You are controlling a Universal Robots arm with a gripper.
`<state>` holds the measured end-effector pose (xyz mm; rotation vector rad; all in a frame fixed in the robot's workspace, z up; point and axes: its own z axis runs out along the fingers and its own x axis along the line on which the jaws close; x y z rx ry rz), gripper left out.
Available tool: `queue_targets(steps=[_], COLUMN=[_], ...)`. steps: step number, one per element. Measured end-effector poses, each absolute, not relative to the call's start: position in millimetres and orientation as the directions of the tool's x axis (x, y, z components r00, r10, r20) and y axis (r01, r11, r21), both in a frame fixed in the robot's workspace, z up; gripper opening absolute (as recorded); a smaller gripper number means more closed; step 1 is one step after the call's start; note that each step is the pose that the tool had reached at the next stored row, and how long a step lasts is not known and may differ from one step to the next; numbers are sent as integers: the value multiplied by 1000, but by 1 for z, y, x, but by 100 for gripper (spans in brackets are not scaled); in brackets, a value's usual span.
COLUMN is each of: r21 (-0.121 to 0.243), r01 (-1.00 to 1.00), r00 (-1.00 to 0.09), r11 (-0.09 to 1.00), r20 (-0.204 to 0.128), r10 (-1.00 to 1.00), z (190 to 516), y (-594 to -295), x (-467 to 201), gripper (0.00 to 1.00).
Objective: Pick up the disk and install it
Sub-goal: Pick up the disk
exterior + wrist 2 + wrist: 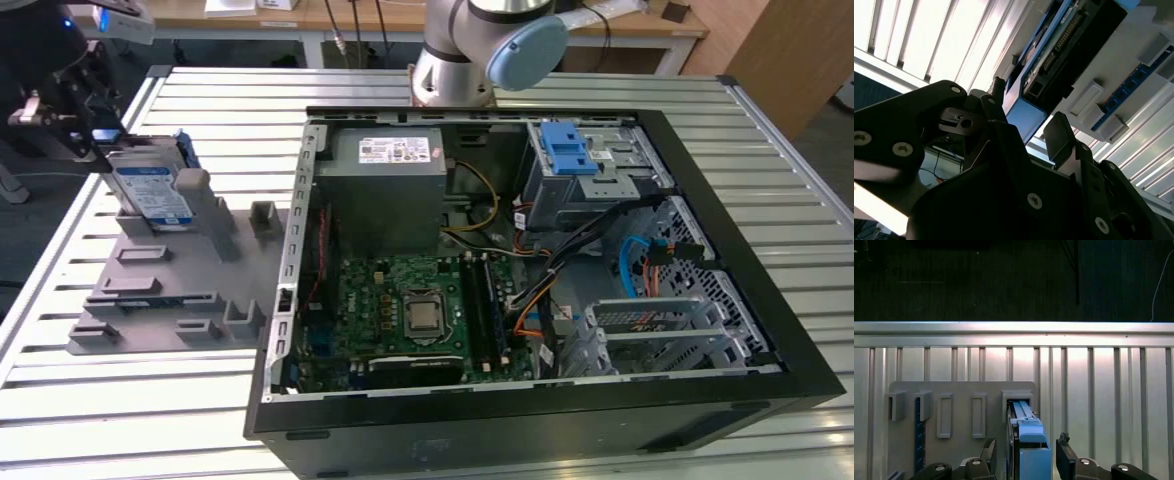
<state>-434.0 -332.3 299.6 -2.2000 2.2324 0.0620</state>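
Note:
The disk (150, 192) stands on edge in a slot of the grey fixture plate (160, 295), at the exterior view's left, its white-and-blue label facing the camera and a blue bracket round its edges. My gripper (102, 140) hangs at the disk's upper end. In the first wrist view the disk (1028, 440) shows edge-on between my two black fingers (990, 450), with a gap on either side. In the second wrist view the blue bracket end (1026, 117) lies between the fingertips (1058, 134). The gripper (1026, 444) is open and straddles the disk.
An open computer case (747, 300) lies flat at the exterior view's middle and right. Inside are a grey power-supply box (387, 180), a green motherboard (407, 315) and a drive cage with a blue latch (571, 150). The slatted aluminium table (134, 420) carries it all.

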Motion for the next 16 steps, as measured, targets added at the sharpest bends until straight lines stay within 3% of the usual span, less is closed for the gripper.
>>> queue_targets(steps=[8, 10, 11, 16], r21=[24, 24, 24, 24], r01=[-1000, -1000, -1000, -1000], r00=[-15, -15, -15, -15], r11=[14, 14, 14, 14], r20=[-34, -34, -34, -34], r10=[-999, -999, -999, -999], z=[295, 293, 293, 289], y=[-331, -331, -331, -331], x=[-434, -434, -434, -434], gripper=[59, 57, 51, 51])
